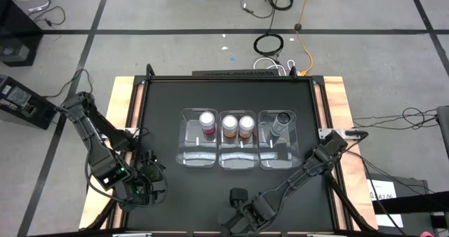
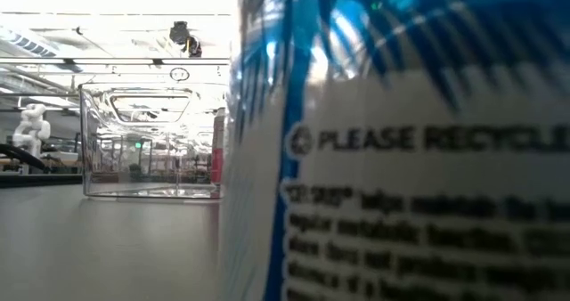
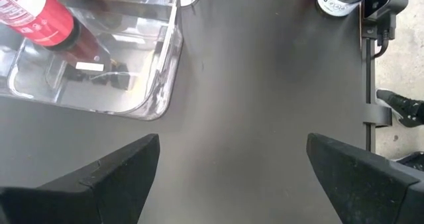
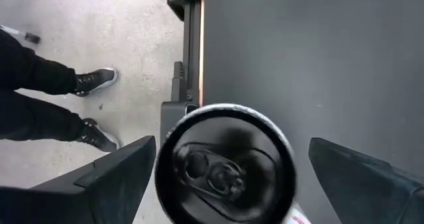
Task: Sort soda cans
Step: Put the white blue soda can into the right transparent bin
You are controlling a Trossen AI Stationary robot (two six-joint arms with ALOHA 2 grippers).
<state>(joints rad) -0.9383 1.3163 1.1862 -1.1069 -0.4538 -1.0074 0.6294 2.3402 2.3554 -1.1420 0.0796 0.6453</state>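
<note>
3 clear bins (image 1: 198,157) in a row mid-table. Left bin: 1 pink can (image 1: 208,122). Middle bin: 2 orange-brown cans (image 1: 238,127) side by side. Right bin: 1 dark can (image 1: 280,123).

Right gripper (image 4: 225,171) at near table edge, fingers spread wide around a silver-topped can (image 4: 225,163), not touching it.

Left gripper (image 3: 232,164) near-left, fingers apart over bare black mat (image 3: 265,105).

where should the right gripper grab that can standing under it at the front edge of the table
Around the round side wall, a little below the rim, coming straight down. The can stands upright with its silver top facing the right gripper, whose open fingers already sit either side of it. The lid gives nothing to pinch, so judging by that, closing across the wall looks best.
</note>
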